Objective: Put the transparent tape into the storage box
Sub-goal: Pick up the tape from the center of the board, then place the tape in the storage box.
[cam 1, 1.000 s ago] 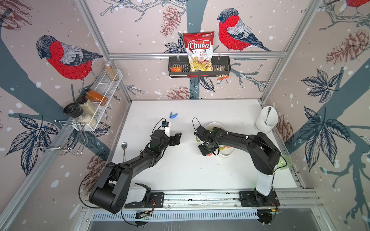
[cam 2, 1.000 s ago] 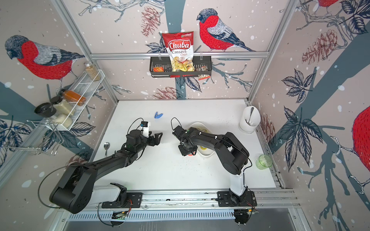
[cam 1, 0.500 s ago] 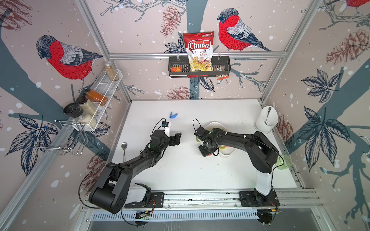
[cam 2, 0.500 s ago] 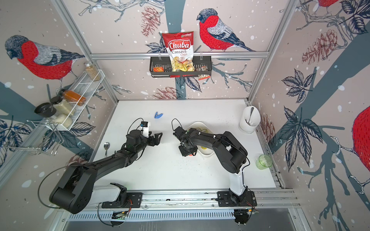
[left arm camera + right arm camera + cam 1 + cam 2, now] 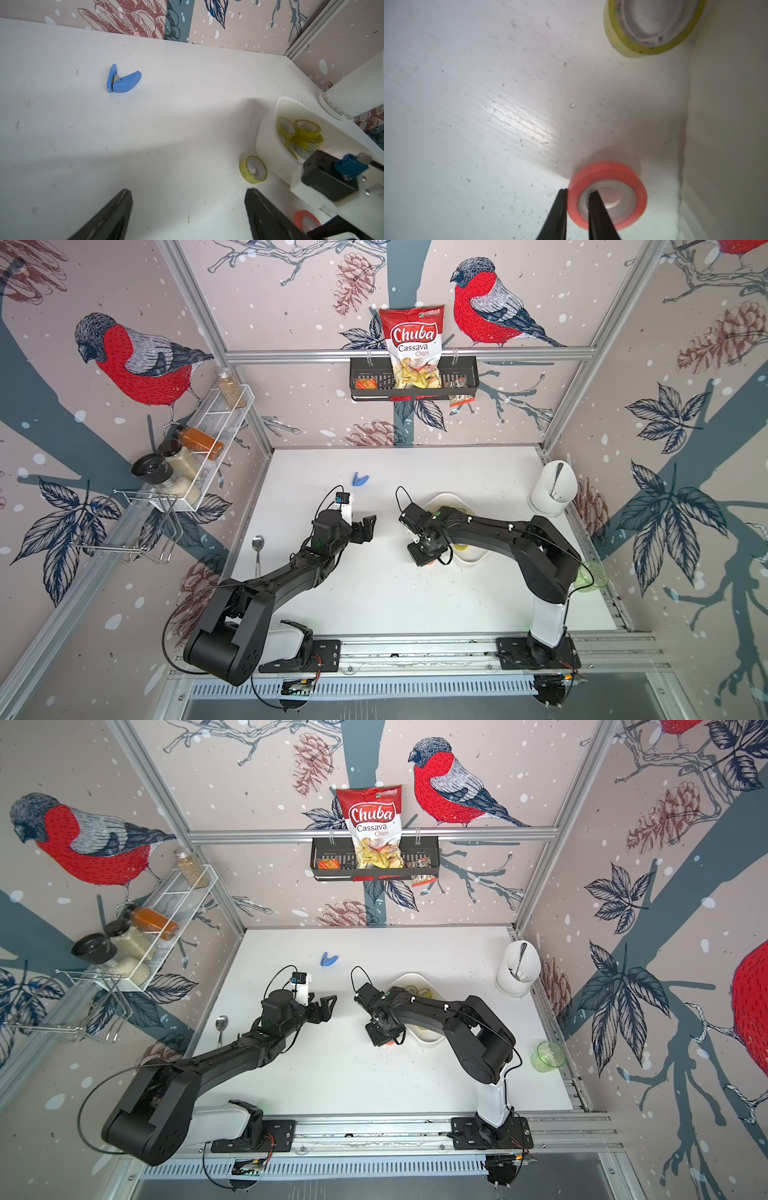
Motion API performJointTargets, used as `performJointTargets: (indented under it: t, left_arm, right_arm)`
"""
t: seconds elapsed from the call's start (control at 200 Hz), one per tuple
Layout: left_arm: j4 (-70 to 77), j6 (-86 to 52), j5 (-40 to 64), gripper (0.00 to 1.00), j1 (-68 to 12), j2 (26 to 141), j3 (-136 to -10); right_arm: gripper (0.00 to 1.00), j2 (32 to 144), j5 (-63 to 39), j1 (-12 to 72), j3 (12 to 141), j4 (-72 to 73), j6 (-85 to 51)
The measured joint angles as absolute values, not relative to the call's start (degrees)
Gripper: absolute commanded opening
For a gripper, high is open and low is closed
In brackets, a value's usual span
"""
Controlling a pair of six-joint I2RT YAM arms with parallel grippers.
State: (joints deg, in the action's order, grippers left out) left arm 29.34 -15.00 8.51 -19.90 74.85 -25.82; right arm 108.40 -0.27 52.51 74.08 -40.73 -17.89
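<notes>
Tape [image 5: 253, 170] lies on table [image 5: 166, 124], just beside box [image 5: 267, 141] wall; near right pincer [image 5: 578, 191], not in it. Right pincer clenched on red roll [image 5: 623, 172]: one finger inside core, one outside the wall. Left pincer [image 5: 187, 191] released, fingers wide apart above table. Tape: yellowish clear band, white core. Box: white, shallow, holds several similar yellowish rolls [image 5: 305, 128].

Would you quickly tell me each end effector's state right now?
Left end effector: open, empty.
Right end effector: closed on the orange tape roll.
</notes>
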Motion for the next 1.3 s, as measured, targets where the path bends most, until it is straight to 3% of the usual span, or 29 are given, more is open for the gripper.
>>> performJointTargets:
  t: [0.445,0.72,0.916,1.296]
  left_arm:
    - [29.3,-15.0,7.5,0.89,-19.9,74.7,-25.7]
    - [29.3,-15.0,7.4,0.89,-19.9,75.0,-25.7]
    - [29.3,-14.6,7.3,0.89,-19.9,75.7,-25.7]
    - [29.4,-14.6,7.4,0.89,-19.4,78.1,-26.3]
  right_arm:
    - [0.15,96.2,-2.5,50.1,70.8,-39.3,-19.7]
    - [0.14,87.4,-3.3,38.2,65.1,-38.5,-22.6]
    - [0.15,87.3,-2.7,29.5,62.5,-38.2,-22.9]
    - [0.16,93.5,-1.3,23.9,61.7,-37.9,-22.6]
